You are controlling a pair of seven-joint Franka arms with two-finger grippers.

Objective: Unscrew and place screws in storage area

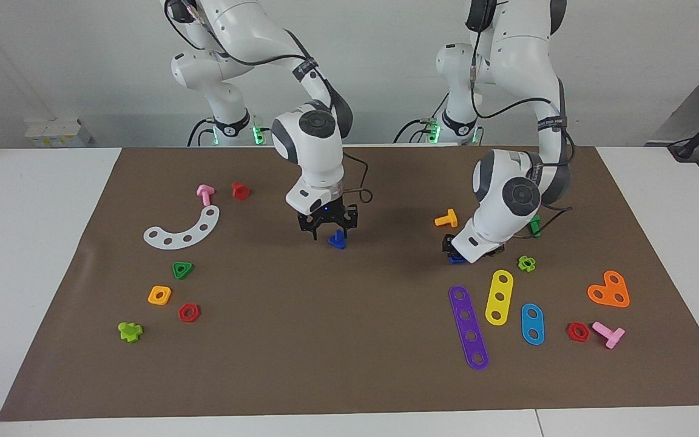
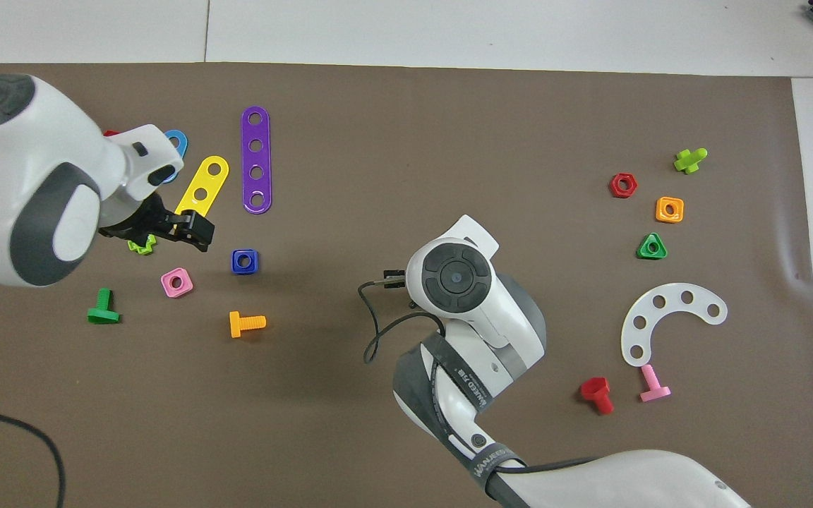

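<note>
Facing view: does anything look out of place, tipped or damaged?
Nothing is damaged or spilled. The only oddity is the dark-blue bolt, which stands alone in the middle of the brown mat, stem up, with the right gripper low over it.

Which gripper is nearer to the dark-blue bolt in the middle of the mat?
Right. The right gripper is down around the dark-blue bolt at mid-mat. The left gripper is up and away from the blue square nut, toward the left arm's end of the table.
</note>
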